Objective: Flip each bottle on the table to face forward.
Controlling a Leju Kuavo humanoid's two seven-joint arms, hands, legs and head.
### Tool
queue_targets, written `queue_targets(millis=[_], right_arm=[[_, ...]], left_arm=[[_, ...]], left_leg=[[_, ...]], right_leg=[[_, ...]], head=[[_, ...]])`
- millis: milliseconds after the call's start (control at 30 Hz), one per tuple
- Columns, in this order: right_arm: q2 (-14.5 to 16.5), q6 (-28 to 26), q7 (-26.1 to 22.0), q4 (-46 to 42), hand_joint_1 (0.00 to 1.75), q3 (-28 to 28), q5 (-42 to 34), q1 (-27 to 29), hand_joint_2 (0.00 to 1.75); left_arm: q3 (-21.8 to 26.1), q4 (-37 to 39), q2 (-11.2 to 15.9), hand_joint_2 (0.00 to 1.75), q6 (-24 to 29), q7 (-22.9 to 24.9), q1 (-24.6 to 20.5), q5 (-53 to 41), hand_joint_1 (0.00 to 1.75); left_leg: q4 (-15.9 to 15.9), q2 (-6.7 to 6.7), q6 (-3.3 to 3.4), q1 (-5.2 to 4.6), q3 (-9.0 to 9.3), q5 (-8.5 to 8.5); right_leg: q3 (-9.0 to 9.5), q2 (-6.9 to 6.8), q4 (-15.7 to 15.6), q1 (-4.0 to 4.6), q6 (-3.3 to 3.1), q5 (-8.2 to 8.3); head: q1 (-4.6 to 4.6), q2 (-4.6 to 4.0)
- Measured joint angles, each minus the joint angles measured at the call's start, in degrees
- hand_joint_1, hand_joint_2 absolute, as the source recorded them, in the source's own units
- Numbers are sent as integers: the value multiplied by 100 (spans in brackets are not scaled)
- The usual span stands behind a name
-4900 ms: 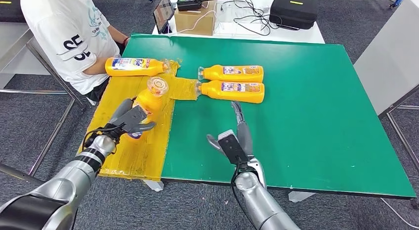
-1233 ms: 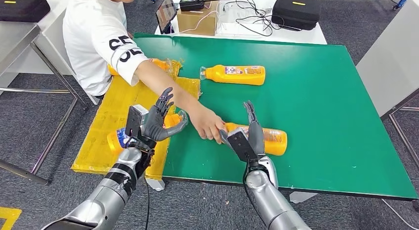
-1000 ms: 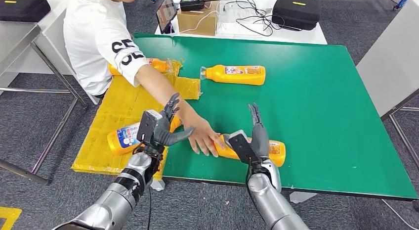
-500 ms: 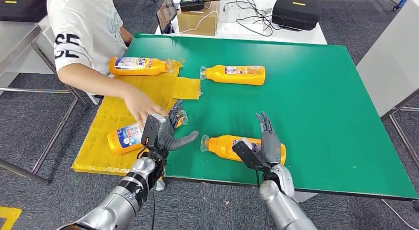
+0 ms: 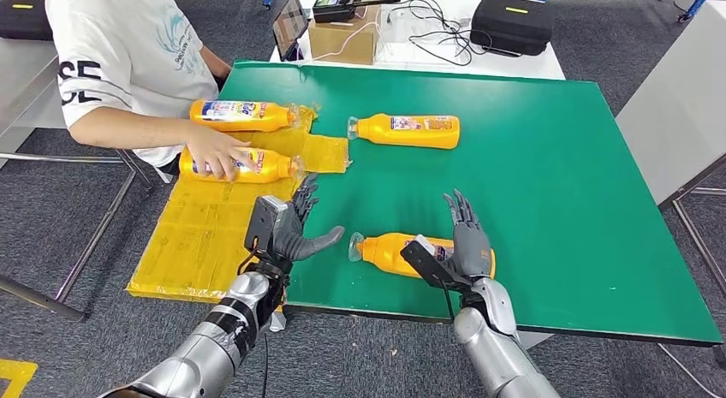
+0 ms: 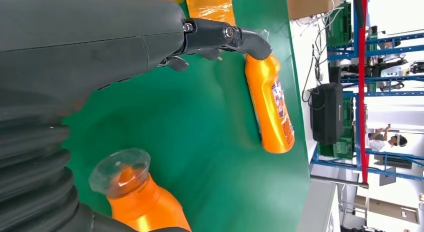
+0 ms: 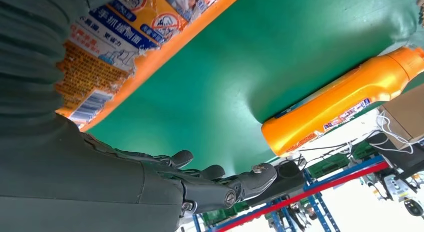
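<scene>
Green worktop [image 5: 548, 175] fills the middle of the head view, grey carpet floor [image 5: 77, 201] around it, yellow sheet [image 5: 205, 235] lying over its left edge. White table [image 5: 428, 38] behind carries a cardboard box [image 5: 341, 37], a tablet [image 5: 285, 23], tangled cables [image 5: 424, 21] and a black case [image 5: 511, 20]. Four orange bottles, all lying on their sides. Nearest bottle [image 5: 389, 252] is on the green near the front edge, cap pointing left, its right end behind the right robot hand [image 5: 458, 248]. That robot hand stands over the bottle with fingers straight and spread, holding nothing; whether it touches the bottle can't be told. Left robot hand [image 5: 287, 231] sits at the seam of yellow sheet and green, fingers spread, thumb out toward the near bottle's cap, nothing held. Far bottle [image 5: 407, 130] lies alone on the green, cap left, label up; nothing between it and the robot hands. Two more on the yellow sheet: back bottle [image 5: 242, 115] and front bottle [image 5: 244, 165], roughly parallel. Seated person in white T-shirt [image 5: 120, 47] at the left has a hand [image 5: 216, 151] on the front bottle, forearm across that corner. Grey cabinet side [image 5: 676, 98] at the right edge.
</scene>
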Motion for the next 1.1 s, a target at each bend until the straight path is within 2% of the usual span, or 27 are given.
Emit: queue_targets(millis=[167,333,433,567,1100], right_arm=[[-21,6,-229,-57,0,-109,-173,16,175],[61,65,-870,-310,0,-321,-1002,236,175],[143,282,-1194,-539,0,-439,-1593,390,175],[275,524,-1438,-858,0,-530,-2104,587,175],[504,583,-1504,-1385,0,-464,-2013,1076,175]], left_arm=[[-1,0,-31,175,-1,1,-26,1,0],[-5,0,-64,175,22,-48,-52,13,0],[-13,2,-81,175,53,-96,-68,46,0],[-33,4,-86,175,111,-158,-78,81,0],[-39,4,-84,175,179,-190,-78,95,0]], left_leg=[[0,0,3,-1,5,2],[0,0,4,-1,-2,3],[0,1,4,-1,-6,2],[-1,2,3,0,-17,1],[-1,1,3,-1,-34,1]], right_leg=[[7,0,0,-1,5,4],[3,0,2,-1,8,6],[-2,0,3,-1,8,6],[-14,1,4,0,8,5],[-28,0,4,-1,8,5]], head=[[1,1],[0,1],[1,1],[0,2],[0,1]])
